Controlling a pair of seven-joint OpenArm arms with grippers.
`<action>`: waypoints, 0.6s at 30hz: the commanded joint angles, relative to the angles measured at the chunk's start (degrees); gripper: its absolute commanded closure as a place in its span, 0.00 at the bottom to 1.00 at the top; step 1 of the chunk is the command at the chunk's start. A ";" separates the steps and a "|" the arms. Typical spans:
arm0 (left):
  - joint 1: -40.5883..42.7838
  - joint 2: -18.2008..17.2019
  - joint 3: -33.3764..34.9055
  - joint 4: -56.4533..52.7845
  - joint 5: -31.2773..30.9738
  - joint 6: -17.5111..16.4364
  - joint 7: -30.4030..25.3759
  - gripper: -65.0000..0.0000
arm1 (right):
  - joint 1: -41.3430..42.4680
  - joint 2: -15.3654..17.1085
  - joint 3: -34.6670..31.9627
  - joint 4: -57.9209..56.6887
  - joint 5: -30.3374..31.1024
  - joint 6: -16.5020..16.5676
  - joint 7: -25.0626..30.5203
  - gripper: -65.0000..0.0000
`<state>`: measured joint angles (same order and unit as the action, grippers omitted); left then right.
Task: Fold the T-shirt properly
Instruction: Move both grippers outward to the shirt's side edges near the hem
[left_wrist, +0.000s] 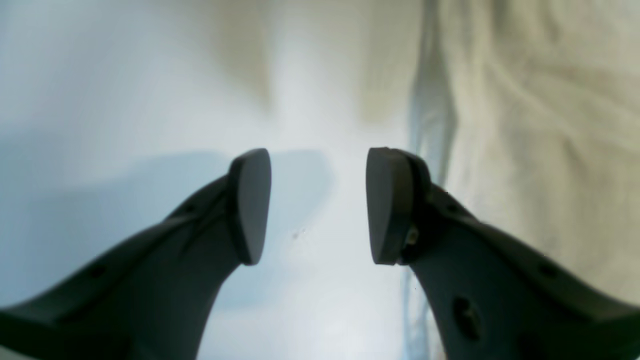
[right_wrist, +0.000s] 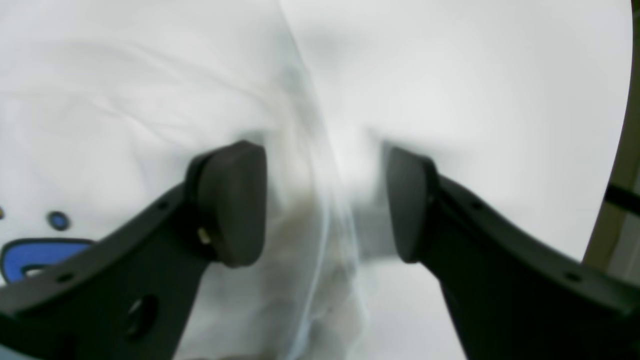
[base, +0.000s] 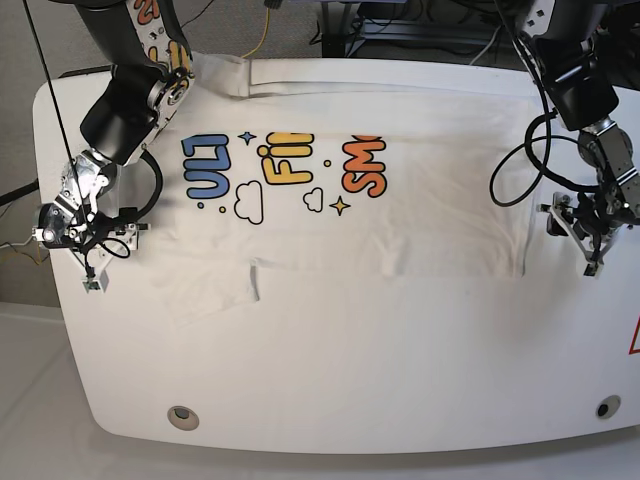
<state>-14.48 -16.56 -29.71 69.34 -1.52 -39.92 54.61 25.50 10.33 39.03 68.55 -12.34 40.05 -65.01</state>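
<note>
The white T-shirt (base: 430, 225) lies spread across the table, its blue, yellow and orange print facing up, and its lower part ends in a straight edge. My right gripper (base: 93, 268) is at the shirt's left end. In the right wrist view this gripper (right_wrist: 325, 200) is open, and a blurred cloth edge (right_wrist: 320, 250) runs between its fingers; white cloth with a blue print (right_wrist: 30, 255) lies to the left. My left gripper (base: 592, 255) hovers off the shirt's right end. It (left_wrist: 318, 205) is open over bare table, the right finger (left_wrist: 387, 205) beside the shirt's edge (left_wrist: 540, 125).
The white table (base: 350, 370) has rounded corners and two small round holes (base: 182, 415) near its front edge. A long fold of the shirt (base: 380, 75) lies along the back. Cables and arm bases stand behind the table.
</note>
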 joint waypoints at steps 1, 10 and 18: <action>-1.21 -0.72 -0.13 0.77 -0.46 -0.08 -0.94 0.55 | 1.89 0.44 -0.30 0.94 0.60 -0.05 0.97 0.40; -1.12 2.01 -0.04 0.68 -0.28 -0.08 -2.43 0.55 | 0.92 0.27 -0.21 0.94 0.60 -0.05 0.97 0.40; -2.27 2.62 0.04 -2.48 -0.28 -0.08 -3.31 0.55 | 0.04 0.27 -0.21 0.94 0.60 -0.05 2.02 0.40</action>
<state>-14.63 -13.04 -29.67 67.00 -1.30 -39.92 52.86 24.03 9.80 38.96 68.55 -12.23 40.07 -64.42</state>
